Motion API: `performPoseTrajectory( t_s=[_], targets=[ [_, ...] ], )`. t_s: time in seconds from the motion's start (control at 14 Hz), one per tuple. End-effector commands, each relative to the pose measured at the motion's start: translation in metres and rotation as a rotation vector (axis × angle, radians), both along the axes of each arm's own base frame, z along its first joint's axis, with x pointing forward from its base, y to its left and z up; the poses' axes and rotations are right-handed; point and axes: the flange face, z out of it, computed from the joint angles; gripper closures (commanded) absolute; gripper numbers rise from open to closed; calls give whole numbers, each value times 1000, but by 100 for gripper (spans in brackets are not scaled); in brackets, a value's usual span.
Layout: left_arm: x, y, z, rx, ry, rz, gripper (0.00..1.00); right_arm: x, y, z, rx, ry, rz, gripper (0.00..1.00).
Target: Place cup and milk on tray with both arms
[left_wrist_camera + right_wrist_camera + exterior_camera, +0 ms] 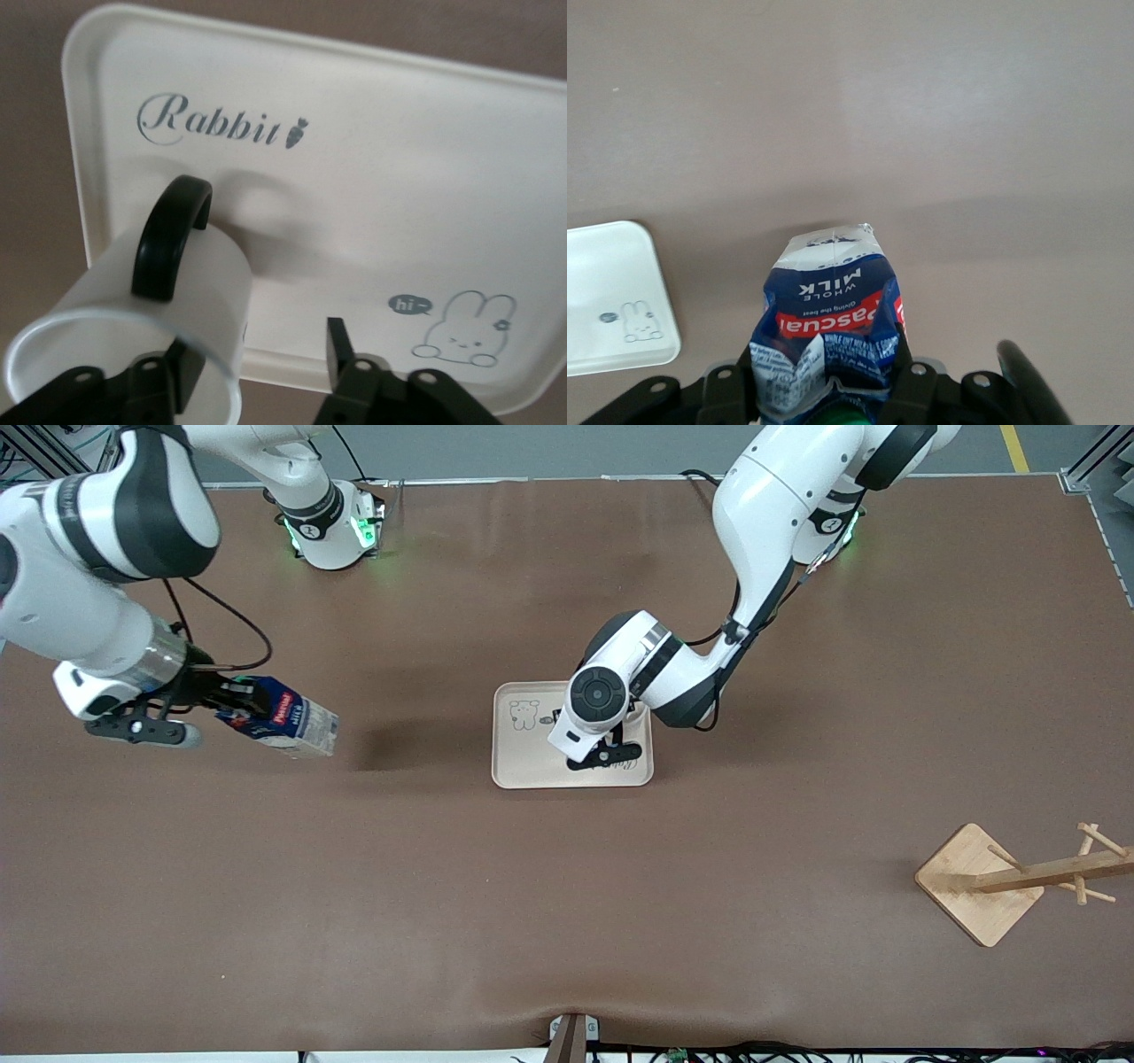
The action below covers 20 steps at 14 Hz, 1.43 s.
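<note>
The cream tray [523, 757] lies mid-table. My left gripper [604, 755] is low over it, and the left hand hides the cup in the front view. In the left wrist view the white cup [168, 301] with its black handle stands on the tray [399, 168] below the "Rabbit" lettering. My left gripper [252, 365] is open, one finger inside the cup's rim, the other finger [339, 347] outside and clear of the wall. My right gripper [252, 704] is shut on the milk [297, 726], held tilted in the air over the table toward the right arm's end. The dented carton [833, 310] fills the right gripper [833, 382].
A square wooden stand base [974, 881] with a pegged post sits toward the left arm's end, nearer the front camera. The tray's corner with the rabbit drawing shows in the right wrist view [607, 297]. Brown tabletop lies between the milk and the tray.
</note>
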Motion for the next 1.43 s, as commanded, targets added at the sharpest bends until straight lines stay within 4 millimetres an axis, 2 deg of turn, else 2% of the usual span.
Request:
performPoseTrajectory(
  t_s=[0.0,0.29,0.43,0.64,0.79,0.93,1.0,1.21,1.36],
  targets=[
    [9,17,62,-4,-26,11,0,11,14,6,16,-1,-14,100],
    [40,71,149,-27,-82,57,0,12,17,8,16,-5,-10,100],
    [60,115,190,-44,-117,80,0,12,18,8,16,-7,-8,100],
    [89,194,248,-3,-237,91,0,11,25,7,16,-7,2,100],
    [99,234,275,30,-293,111,0,11,32,5,28,-4,1,100],
    [110,283,298,35,-327,167,0,11,44,5,55,1,-4,100],
    [112,302,306,35,-335,147,0,12,52,4,58,4,4,100],
    [119,378,329,32,-354,74,0,11,75,7,53,4,-28,100],
    [119,415,338,39,-355,99,0,11,88,8,51,2,-52,100]
  ],
)
